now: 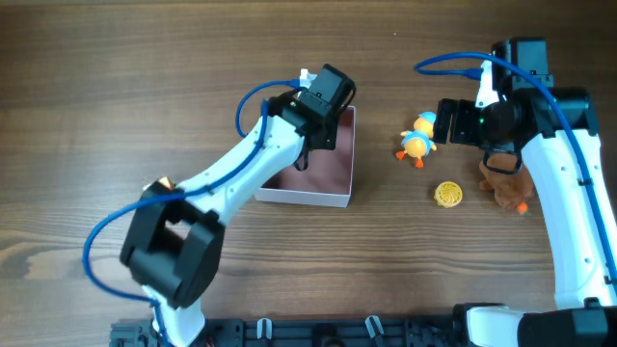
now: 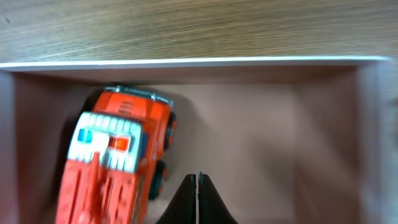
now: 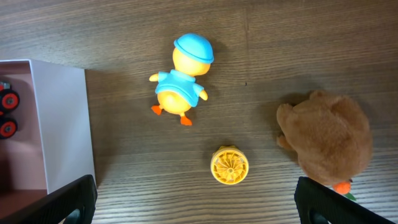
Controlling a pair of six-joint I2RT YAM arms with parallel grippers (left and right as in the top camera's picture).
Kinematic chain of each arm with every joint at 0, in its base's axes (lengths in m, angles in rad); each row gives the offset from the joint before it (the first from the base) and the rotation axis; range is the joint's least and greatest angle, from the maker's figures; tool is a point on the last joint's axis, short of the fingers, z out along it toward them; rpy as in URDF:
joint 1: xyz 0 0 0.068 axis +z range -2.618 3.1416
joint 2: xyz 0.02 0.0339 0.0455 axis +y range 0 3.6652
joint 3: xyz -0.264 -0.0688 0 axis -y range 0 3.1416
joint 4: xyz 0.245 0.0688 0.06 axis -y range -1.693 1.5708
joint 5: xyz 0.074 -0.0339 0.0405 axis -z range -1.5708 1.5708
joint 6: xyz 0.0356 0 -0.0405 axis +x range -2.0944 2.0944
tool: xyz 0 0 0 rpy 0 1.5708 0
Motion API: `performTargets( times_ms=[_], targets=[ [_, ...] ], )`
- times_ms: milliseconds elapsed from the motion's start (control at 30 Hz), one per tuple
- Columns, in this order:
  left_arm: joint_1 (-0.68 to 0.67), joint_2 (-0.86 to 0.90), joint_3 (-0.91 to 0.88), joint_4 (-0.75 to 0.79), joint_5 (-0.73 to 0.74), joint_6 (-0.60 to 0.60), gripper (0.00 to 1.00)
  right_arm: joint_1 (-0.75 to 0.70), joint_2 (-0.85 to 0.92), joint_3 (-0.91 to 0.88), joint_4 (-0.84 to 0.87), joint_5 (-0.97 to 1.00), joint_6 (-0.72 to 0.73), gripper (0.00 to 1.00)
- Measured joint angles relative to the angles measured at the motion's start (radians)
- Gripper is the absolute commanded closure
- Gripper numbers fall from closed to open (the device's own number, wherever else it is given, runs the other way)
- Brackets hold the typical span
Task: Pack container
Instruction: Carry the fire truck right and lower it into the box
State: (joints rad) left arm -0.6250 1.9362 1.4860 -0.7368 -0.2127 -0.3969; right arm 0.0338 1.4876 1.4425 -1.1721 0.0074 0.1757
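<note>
The right gripper (image 3: 196, 202), wide open, could tip the duck (image 3: 180, 81) at 12 o'clock — the left gripper (image 2: 199, 186), seemingly pinched empty, might nudge the truck (image 2: 118, 162).

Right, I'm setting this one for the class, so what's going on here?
Two robot arms are packing toys into the container. The left tool, shut on nothing, hangs over the container beside a red toy fire truck lying inside. The right tool is open above the table, where a duck toy in a blue hat, a small yellow disc and a brown plush toy are not yet packed.
</note>
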Motion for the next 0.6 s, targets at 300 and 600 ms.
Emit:
performTargets(
  times_ms=[300, 600],
  targets=[
    [0.042, 0.101, 0.000, 0.094, 0.000, 0.011, 0.96, 0.000, 0.000, 0.000, -0.003, 0.000, 0.000, 0.00],
    [0.049, 0.101, 0.000, 0.117, -0.001, 0.011, 0.96, 0.000, 0.000, 0.000, -0.003, 0.000, 0.000, 0.00]
  ],
)
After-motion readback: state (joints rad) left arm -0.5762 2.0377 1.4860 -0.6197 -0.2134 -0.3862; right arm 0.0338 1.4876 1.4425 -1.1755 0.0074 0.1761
